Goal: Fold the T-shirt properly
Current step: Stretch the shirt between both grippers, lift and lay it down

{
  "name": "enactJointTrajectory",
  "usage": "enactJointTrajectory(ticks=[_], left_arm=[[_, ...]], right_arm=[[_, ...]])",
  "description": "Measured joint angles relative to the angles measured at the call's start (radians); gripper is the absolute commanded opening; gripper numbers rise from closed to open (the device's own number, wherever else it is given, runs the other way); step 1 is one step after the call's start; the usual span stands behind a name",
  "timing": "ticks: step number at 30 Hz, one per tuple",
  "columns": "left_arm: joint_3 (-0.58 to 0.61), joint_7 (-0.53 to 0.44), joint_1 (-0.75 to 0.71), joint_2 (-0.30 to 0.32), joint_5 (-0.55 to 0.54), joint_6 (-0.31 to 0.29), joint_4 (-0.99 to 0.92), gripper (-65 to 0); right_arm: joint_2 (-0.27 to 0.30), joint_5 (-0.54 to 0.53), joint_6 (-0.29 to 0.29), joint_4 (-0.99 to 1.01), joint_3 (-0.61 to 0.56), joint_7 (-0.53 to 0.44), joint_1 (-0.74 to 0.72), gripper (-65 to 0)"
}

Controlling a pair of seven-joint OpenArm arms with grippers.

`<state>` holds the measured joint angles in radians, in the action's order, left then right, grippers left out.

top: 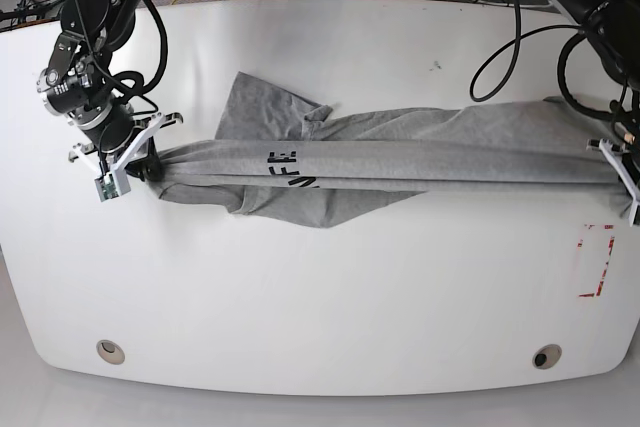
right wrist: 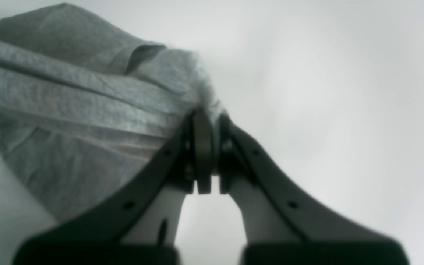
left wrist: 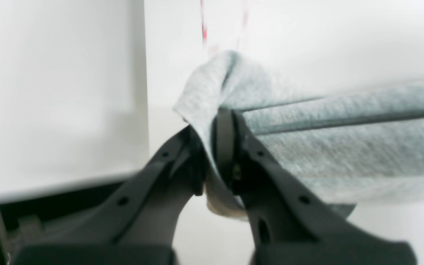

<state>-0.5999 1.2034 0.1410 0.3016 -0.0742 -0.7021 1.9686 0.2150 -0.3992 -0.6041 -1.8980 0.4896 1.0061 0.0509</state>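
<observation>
The T-shirt (top: pixel 400 147) is soft, grey and speckled. It is pulled into a long, bunched band across the middle of the white desk (top: pixel 320 297). Some black letters (top: pixel 285 159) show on it. The left claw (left wrist: pixel 212 121) pinches one end of the shirt tight. The right claw (right wrist: pixel 208 117) pinches the other end tight. Loose cloth sags off the band onto the desk. A red mark (top: pixel 597 259), maybe tape, sits on the desk near the left claw's end.

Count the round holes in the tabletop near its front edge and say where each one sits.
2. One round hole sits near the front-left corner of the table in the base view; the other round hole sits near the front-right corner. The T-shirt may hide others.
</observation>
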Motion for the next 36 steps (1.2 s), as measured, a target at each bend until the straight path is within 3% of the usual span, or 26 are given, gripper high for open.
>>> enactJointTrajectory(ticks=[9, 14, 18, 29, 36], left_arm=[[0.168, 0.002, 0.185, -0.098, 0.003, -0.002, -0.002, -65.0], [0.196, 0.005, 0.253, -0.129, 0.008, -0.002, -0.002, -65.0], [0.194, 0.005, 0.311, -0.164, 0.007, -0.002, -0.002, -65.0], [0.193, 0.005, 0.47, -0.136, -0.002, -0.002, -0.002, -65.0], [0.186, 0.004, 0.525, -0.09, 0.013, -0.002, 0.0, -65.0]], right_arm=[[0.135, 0.009, 0.001, -0.003, -0.005, 0.046, -0.217, -65.0], [0.187, 0.0, 0.0, 0.076, -0.014, 0.045, -0.321, -65.0], [0.236, 0.026, 0.002, 0.137, -0.092, 0.053, -0.426, -65.0], [0.366, 0.0, 0.001, 0.253, -0.212, 0.053, -0.706, -65.0], [0.379, -0.026, -0.007, 0.269, -0.245, 0.046, -0.76, -65.0]])
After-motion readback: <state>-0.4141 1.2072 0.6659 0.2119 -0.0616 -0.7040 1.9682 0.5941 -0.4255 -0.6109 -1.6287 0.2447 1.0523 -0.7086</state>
